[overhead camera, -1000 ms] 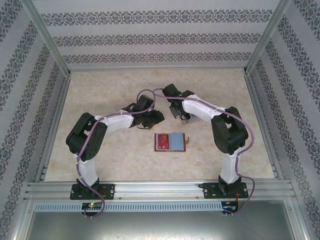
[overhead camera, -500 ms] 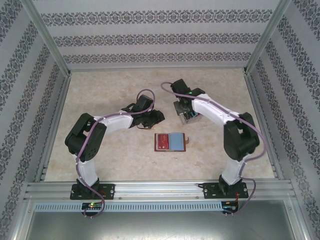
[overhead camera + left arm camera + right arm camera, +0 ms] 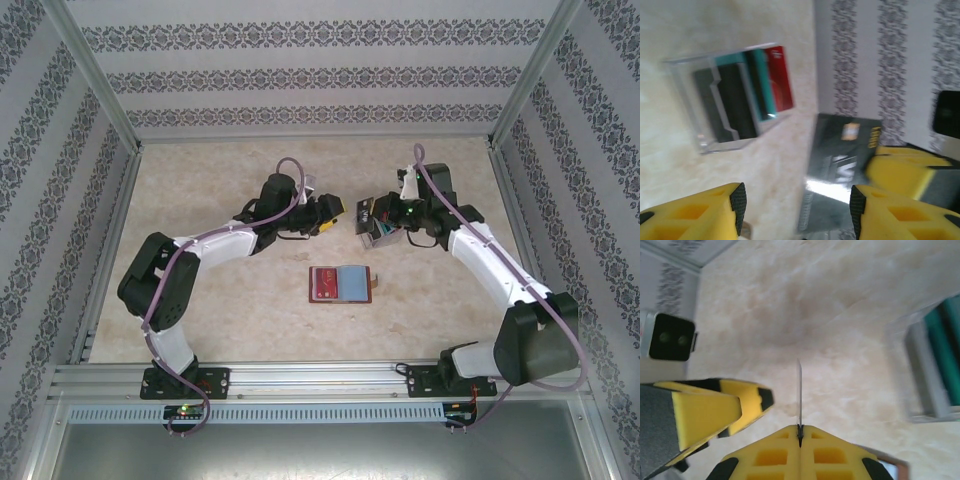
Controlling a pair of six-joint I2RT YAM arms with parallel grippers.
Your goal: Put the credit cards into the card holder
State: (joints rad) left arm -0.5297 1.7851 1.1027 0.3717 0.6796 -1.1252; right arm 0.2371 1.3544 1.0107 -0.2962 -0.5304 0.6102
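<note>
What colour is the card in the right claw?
The card is dark grey with a gold patch, clearest in the left wrist view.

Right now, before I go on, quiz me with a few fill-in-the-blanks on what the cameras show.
1. The right gripper has its fingers ____ on the dark grey card.
2. The left gripper has its fingers ____.
3. The clear plastic tray holds cards in dark grey, teal and ____.
4. The card holder lies ____ on the table.

Missing words: shut; open; red; open.
</note>
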